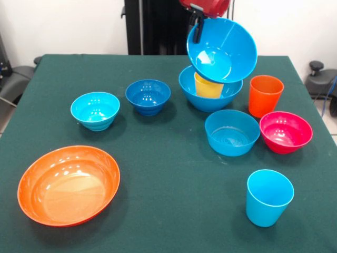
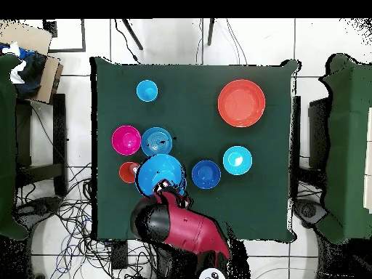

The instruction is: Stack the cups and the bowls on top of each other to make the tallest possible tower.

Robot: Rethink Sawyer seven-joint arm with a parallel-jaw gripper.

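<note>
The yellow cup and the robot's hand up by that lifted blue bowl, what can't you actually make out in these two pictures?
- Yellow cup: front view shows only its upper part; the large blue bowl it stands in hides its base. Overhead, the lifted blue bowl covers it.
- Hand: front view cuts it off at the top edge, one black finger shows on the lifted bowl's rim.
- Orange cup: overhead, partly covered by the lifted bowl.

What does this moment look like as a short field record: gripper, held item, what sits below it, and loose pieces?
gripper: gripper shut on the rim of a large blue bowl
held bowl: lifted and tilted, opening toward the front camera
below it: second large blue bowl on the table with the yellow cup inside
loose cups: orange cup, light blue cup, both upright
stacking: no tower yet
</note>
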